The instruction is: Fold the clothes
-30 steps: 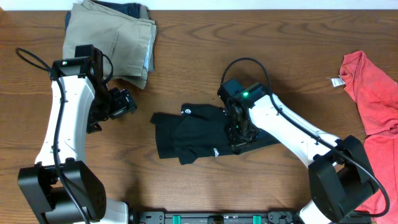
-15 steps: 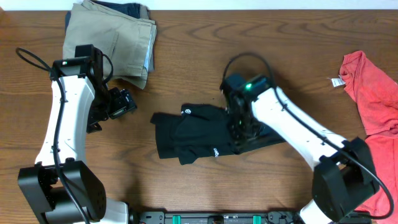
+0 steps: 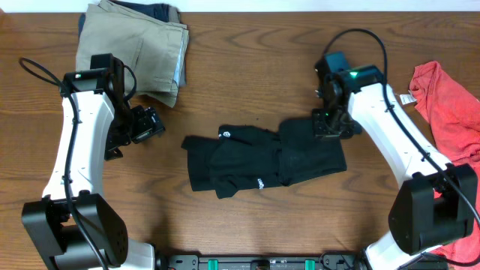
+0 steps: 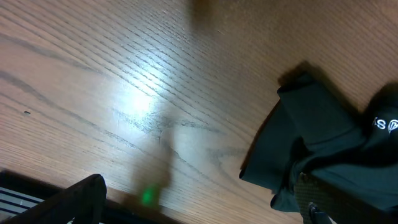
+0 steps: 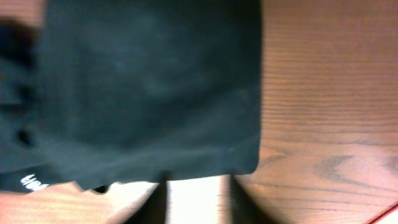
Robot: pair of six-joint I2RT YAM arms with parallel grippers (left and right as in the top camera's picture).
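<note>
Black garment (image 3: 262, 159) lies L–R; right gripper (image 3: 330, 127) nearer.
At its top-R corner, grip state can't tell; left gripper (image 3: 152, 125) spread, well off L.

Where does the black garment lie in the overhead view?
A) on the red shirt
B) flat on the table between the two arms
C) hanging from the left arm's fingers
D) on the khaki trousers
B: the black garment lies flat on the table, apart from the khaki trousers and the red shirt.
</note>
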